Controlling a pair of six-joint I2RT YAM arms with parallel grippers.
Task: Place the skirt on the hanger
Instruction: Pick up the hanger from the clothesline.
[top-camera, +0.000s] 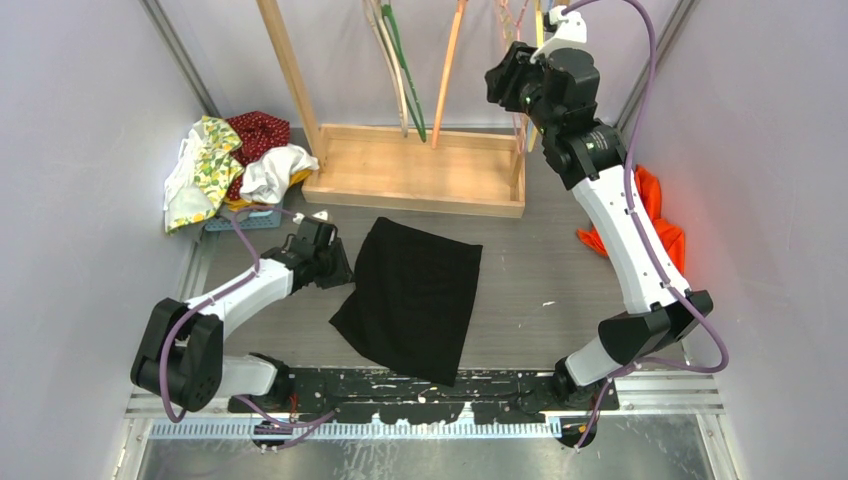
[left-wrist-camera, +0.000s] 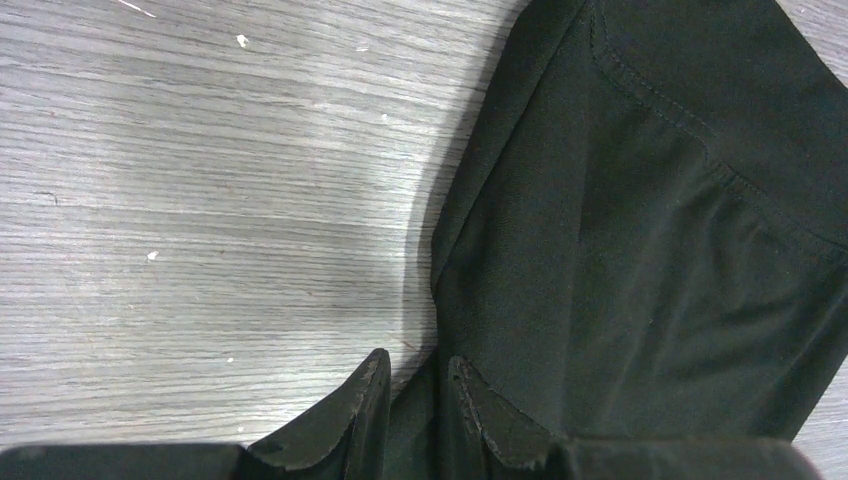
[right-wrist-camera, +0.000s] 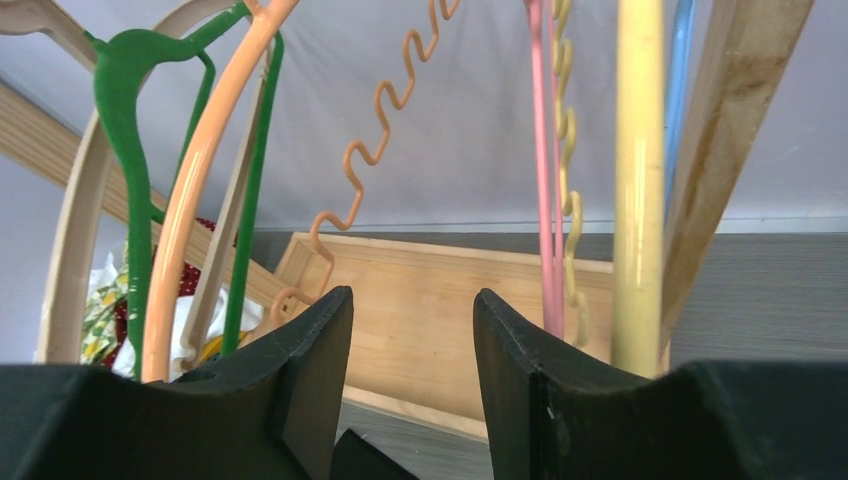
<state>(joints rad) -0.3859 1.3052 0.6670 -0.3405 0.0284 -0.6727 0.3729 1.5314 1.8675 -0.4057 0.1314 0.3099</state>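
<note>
Left gripper (left-wrist-camera: 417, 362) clamped on skirt (left-wrist-camera: 640, 250) at its left edge; my right gripper (right-wrist-camera: 412, 330) half open, far off at hangers (right-wrist-camera: 185, 200).

A heap of patterned clothes (top-camera: 225, 165) sits far left on the counter (top-camera: 530, 290); an orange cloth (top-camera: 670, 240) lies right.

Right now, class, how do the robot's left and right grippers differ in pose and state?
The left gripper sits low at the table; the right gripper is up among the hangers. The left fingers are nearly together with the black skirt edge between them; the right fingers stand apart with nothing between. Both have dark two-finger ends.
</note>
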